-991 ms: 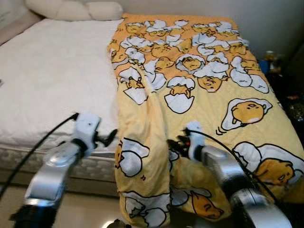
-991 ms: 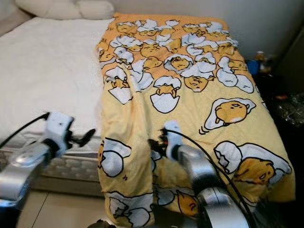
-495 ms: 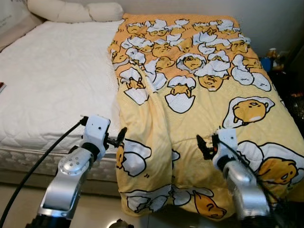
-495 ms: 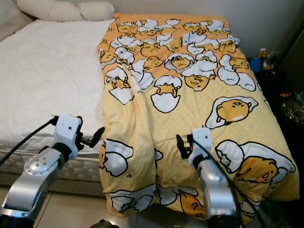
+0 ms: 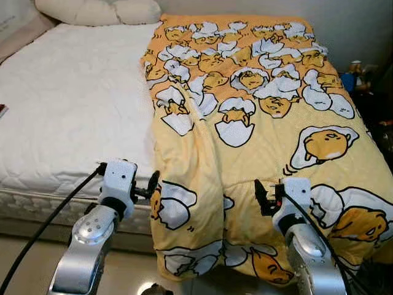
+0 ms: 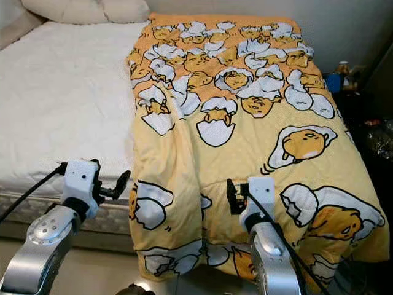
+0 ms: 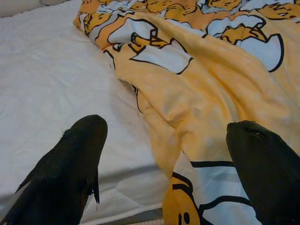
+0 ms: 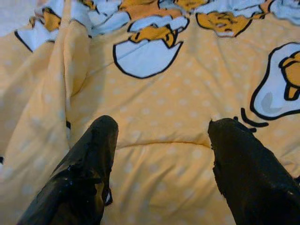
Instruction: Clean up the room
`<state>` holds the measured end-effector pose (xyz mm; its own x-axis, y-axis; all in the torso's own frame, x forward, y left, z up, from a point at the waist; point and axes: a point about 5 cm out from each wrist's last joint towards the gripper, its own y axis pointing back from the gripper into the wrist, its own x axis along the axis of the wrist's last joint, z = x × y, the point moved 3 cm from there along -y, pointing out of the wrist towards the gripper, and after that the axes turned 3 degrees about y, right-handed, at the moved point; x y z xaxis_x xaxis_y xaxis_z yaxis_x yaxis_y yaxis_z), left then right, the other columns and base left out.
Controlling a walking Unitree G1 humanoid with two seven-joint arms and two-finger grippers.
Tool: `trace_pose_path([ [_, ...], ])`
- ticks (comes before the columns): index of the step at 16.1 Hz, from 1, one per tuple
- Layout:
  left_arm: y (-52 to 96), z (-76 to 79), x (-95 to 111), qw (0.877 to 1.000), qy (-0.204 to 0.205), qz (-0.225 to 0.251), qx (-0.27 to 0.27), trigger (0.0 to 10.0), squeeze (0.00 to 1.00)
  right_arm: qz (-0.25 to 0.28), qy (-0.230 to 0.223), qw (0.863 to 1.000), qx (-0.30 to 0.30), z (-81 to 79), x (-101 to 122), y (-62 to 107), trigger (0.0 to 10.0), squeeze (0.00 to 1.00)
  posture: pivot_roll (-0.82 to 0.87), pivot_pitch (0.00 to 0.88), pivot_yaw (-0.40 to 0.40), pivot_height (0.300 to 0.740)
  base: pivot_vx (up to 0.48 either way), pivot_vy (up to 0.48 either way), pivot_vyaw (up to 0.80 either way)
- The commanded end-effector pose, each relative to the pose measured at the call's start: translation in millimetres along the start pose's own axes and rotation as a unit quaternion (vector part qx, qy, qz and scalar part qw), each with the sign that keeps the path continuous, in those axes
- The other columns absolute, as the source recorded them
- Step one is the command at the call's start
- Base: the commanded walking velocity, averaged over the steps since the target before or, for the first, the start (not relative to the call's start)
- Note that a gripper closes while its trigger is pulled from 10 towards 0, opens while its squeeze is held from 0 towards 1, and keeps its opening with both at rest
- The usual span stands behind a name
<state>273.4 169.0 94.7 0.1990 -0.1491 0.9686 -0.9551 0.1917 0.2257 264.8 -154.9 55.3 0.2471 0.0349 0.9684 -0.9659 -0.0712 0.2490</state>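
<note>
Your left gripper (image 5: 151, 185) hovering at blanket (image 5: 258, 123) edge, fingers (image 7: 75, 159) apart; right gripper (image 5: 261, 198) hovering over blanket on bed (image 5: 67, 110), fingers (image 8: 89, 164) apart, gripping nothing.

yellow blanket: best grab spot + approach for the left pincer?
Probably the raised fold along the yellow blanket's left edge, where it bunches over the white mattress at the foot corner. It stands up as a ridge, so fingers can straddle it. Come in from the mattress side: the left pincer already sits open across that fold.

yellow egg-print blanket (image 5: 258, 123) lies rumpled over the bed's (image 5: 67, 117) right half, draping off its foot.
</note>
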Motion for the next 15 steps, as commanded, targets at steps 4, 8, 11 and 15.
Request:
trace_pose_path([
  [4, 5.7, -6.4, 3.1, 1.0, -0.007, 0.002, 0.012, 10.0, 0.0, -0.006, 0.002, 1.0, -0.006, 0.3, 0.6, 4.4, 10.0, 0.0, -0.03, 0.0, 0.052, 0.74, 0.0, 0.308, -0.7],
  [8, 7.2, -7.2, 4.2, 1.0, -0.008, 0.0, 0.01, 10.0, 0.0, -0.008, 0.045, 0.999, -0.002, -1.8, 5.4, 5.6, 10.0, 0.0, -0.03, 0.0, 0.054, 0.74, 0.0, 0.306, 0.0],
  [11, 13.2, -7.0, 1.6, 1.0, -0.006, -0.004, 0.014, 10.0, 0.0, -0.025, 0.027, 0.999, 0.005, -0.8, 2.9, 2.9, 10.0, 0.0, -0.02, 0.0, 0.043, 0.74, 0.0, 0.305, 0.0],
  [15, 12.7, -7.5, 1.1, 1.0, -0.006, -0.006, 0.016, 10.0, 0.0, -0.024, 0.022, 0.999, 0.019, -3.1, 4.4, 1.0, 10.0, 0.0, -0.01, 0.0, 0.031, 0.74, 0.0, 0.303, 0.0],
])
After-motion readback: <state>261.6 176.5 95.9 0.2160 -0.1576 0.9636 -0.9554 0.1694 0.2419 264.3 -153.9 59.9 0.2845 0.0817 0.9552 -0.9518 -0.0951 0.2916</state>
